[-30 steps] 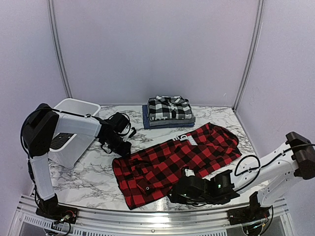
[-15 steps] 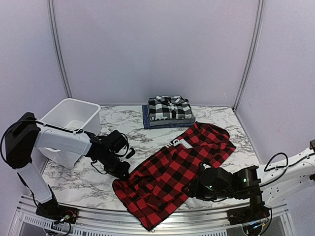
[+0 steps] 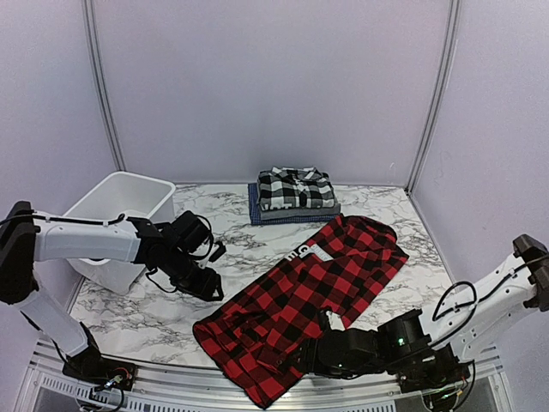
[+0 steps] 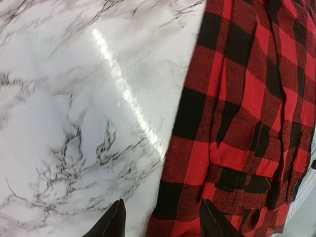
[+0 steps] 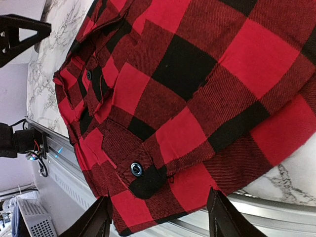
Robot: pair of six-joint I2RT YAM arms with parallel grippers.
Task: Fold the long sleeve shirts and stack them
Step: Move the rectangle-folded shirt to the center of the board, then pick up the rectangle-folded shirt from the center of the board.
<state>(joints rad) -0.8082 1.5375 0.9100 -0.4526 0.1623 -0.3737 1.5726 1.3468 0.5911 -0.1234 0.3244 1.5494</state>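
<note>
A red-and-black buffalo check cloth shirt [image 3: 322, 287] lies spread on a slant across the white marble-patterned table [image 3: 146, 313], its collar end toward the back right and its lower end reaching the table's front edge. At the back of the table sits a neat pile of folded shirts: a black-and-white plaid shirt [image 3: 296, 187] on top, with a grey shirt [image 3: 300, 211] and a blue shirt [image 3: 254, 206] under it. A white plastic tub [image 3: 137, 182] stands at the left, well apart from the pile.

The left gripper [image 3: 208, 287] hangs just beside the check shirt's left edge. In its wrist view the fingers [image 4: 111, 224] are spread, with the cloth's edge and bare marble between them, pinching nothing.

The right gripper [image 3: 309, 359] is low at the front edge, over the shirt's lower part. Its fingers [image 5: 96, 219] also stand apart, straddling a stretch of hem with a dark button [image 5: 136, 169] on it; the cloth lies flat there, not clamped.
</note>
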